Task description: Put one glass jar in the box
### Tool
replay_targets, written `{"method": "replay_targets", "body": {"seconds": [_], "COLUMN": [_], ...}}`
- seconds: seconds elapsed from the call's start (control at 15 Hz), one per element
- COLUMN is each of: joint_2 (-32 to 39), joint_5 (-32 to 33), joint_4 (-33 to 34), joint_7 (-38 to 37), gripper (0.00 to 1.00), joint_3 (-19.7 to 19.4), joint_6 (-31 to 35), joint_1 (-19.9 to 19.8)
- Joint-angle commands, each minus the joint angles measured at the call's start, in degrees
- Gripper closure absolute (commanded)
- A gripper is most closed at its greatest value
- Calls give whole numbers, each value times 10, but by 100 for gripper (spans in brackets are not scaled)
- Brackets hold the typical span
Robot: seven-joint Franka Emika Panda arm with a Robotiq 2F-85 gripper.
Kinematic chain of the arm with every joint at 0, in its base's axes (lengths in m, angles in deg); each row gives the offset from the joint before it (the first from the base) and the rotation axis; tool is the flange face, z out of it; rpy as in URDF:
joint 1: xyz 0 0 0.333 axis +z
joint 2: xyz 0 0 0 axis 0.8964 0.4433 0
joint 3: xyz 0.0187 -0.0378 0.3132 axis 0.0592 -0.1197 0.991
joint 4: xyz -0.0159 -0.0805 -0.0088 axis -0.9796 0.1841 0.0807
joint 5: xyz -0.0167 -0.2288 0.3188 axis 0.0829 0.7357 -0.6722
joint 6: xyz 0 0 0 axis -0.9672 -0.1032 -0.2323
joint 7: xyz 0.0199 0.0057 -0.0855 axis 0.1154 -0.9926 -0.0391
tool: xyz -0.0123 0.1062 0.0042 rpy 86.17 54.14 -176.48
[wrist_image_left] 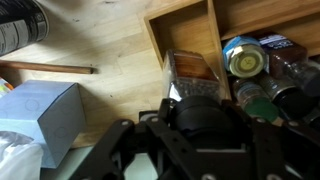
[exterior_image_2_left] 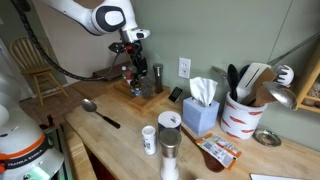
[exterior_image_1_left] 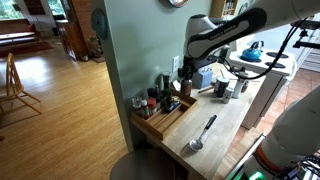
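Note:
The box [wrist_image_left: 212,28] is a light wooden tray with a divider; it also shows in both exterior views [exterior_image_1_left: 163,121] [exterior_image_2_left: 148,95], against the wall on the wooden counter. My gripper [wrist_image_left: 202,118] is shut on a glass jar [wrist_image_left: 190,70] with a black lid and holds it upright over the box's left part. Several other jars [wrist_image_left: 246,60] stand in the box's right part. In both exterior views the gripper [exterior_image_1_left: 187,77] [exterior_image_2_left: 135,68] hangs low over the box among the jars [exterior_image_1_left: 150,101].
A metal spoon [exterior_image_1_left: 201,135] [exterior_image_2_left: 99,112] lies on the counter. A blue tissue box [exterior_image_2_left: 200,112] [wrist_image_left: 40,115], a red-and-white utensil crock [exterior_image_2_left: 240,118] and white shakers [exterior_image_2_left: 169,138] stand nearby. A wall outlet [exterior_image_2_left: 184,67] is behind.

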Motion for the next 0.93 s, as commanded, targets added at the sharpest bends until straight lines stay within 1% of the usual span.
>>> {"method": "replay_targets", "body": {"seconds": [0.0,0.4,0.67,0.87], "joint_2": [7,37,64,82], "joint_5": [-8,-25,-64,-77], "joint_4": [11,34,54,65], "joint_7": [42,93,139,161], "gripper": [70,70,70,70], "joint_3": [-1,-5,-10,-9], "joint_6": [3,16,19,44], "joint_1": [11,21,28,27]}}
